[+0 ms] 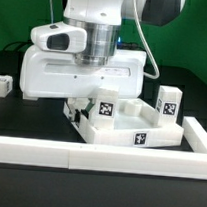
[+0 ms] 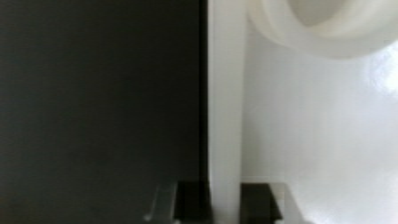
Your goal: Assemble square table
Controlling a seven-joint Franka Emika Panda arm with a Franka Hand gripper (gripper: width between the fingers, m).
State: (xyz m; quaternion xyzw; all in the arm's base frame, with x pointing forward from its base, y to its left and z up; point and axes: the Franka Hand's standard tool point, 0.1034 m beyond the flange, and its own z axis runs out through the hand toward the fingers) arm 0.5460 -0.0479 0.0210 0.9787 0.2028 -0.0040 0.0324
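Observation:
The square table's slab (image 1: 125, 131) is a white square piece with a raised rim and a tag on its near edge. It lies on the black table right of centre. My gripper (image 1: 84, 108) reaches down onto the slab's left rim. In the wrist view the rim wall (image 2: 222, 90) runs straight between my two fingers (image 2: 192, 202), and my gripper (image 2: 226, 198) is shut on it. A round corner socket (image 2: 329, 25) shows on the slab's inner side. A tagged white leg (image 1: 106, 108) stands at the slab close to my gripper. Another leg (image 1: 170, 102) stands at its near right corner.
A long low white barrier wall (image 1: 98, 157) runs along the front and turns up at the exterior view's right (image 1: 198, 131). Another white tagged leg (image 1: 1, 84) lies at the exterior view's far left. A green backdrop stands behind the table.

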